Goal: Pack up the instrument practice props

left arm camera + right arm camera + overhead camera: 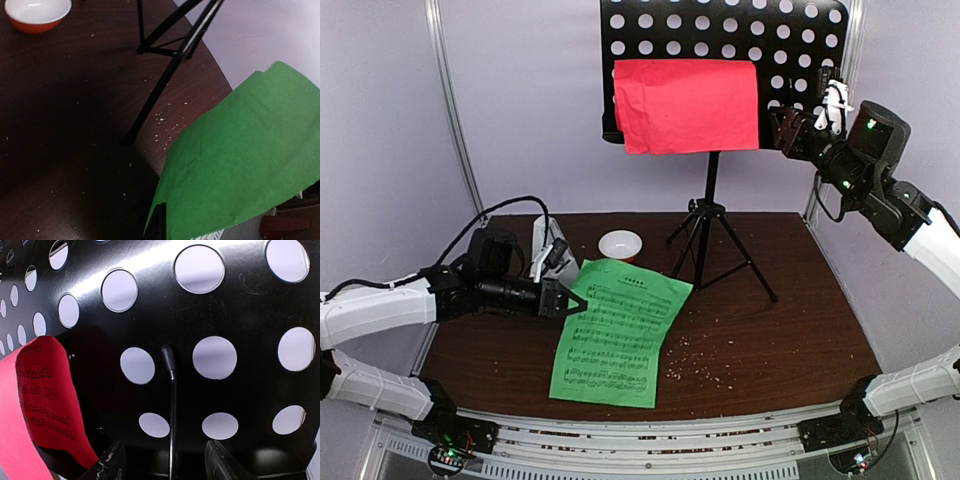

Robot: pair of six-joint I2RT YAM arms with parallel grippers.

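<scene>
The green sheet-music page [620, 335] is held up off the table, and my left gripper [570, 303] is shut on its upper left corner. In the left wrist view the green page [250, 165] curls up over the left gripper [162, 225]. The red page [685, 105] rests on the black perforated desk [790, 40] of the music stand. My right gripper [785, 130] is open at the desk's right side. Its fingers [112, 462] straddle a thin wire page holder [171, 415] without touching it, beside the red page [45, 400]. The white metronome [548, 245] stands behind the left gripper.
The stand's tripod legs [710, 230] spread over the back middle of the table and show in the left wrist view as tripod legs [165, 85]. A white-and-orange bowl [620, 244] sits left of them. Crumbs [705, 370] lie scattered right of the green page.
</scene>
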